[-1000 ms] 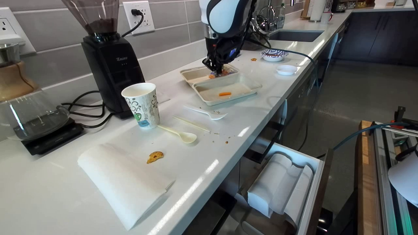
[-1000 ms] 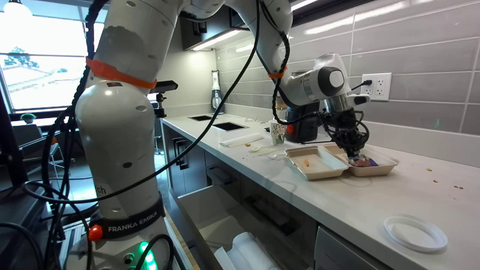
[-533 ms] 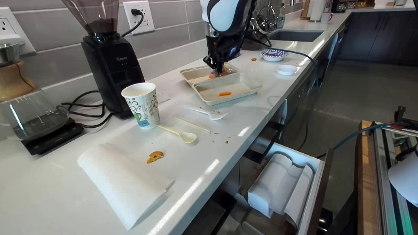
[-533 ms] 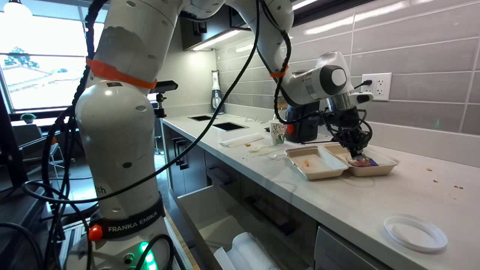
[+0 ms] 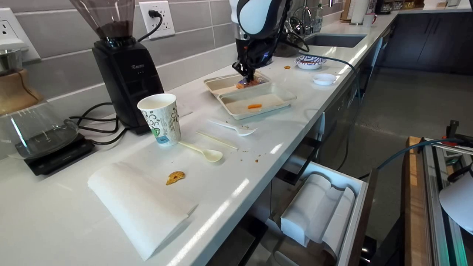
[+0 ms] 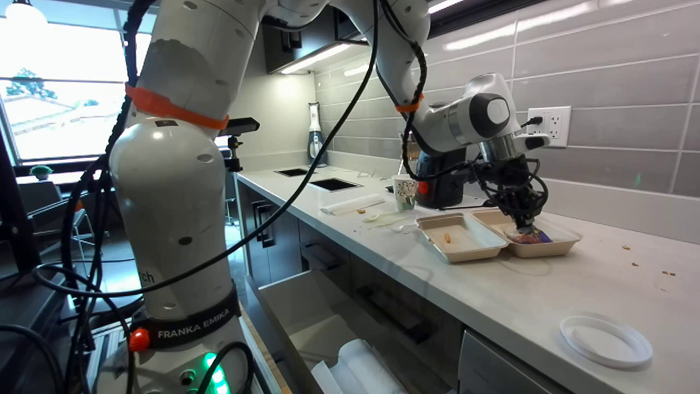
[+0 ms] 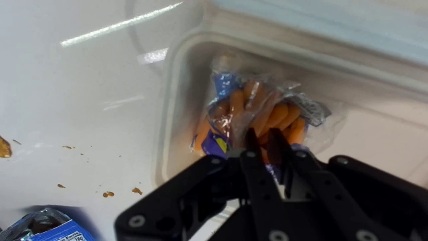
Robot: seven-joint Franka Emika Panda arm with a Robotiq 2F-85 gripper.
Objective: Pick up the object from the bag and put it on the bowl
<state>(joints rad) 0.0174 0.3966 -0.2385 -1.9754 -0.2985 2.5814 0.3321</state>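
carrots point(image 7: 280, 115) sit bunched in a clear, blue-printed plastic bag point(image 7: 239, 107), which lies in one half of a beige tray point(image 7: 374, 137) on the table point(image 6: 492, 295). my tool point(image 7: 263, 133) points down at them, its fingers close together with a narrow gap; i cannot tell whether they pinch one. the tray's other half holds a lone carrot point(image 5: 254, 106). in an exterior view, a blue-patterned bowl point(image 5: 310, 63) stands well apart from the tray, near a round white dish point(image 5: 324, 79).

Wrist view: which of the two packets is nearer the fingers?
The clear bag of orange pieces, inside the tray at the fingers; the blue packet lies outside, on the counter.
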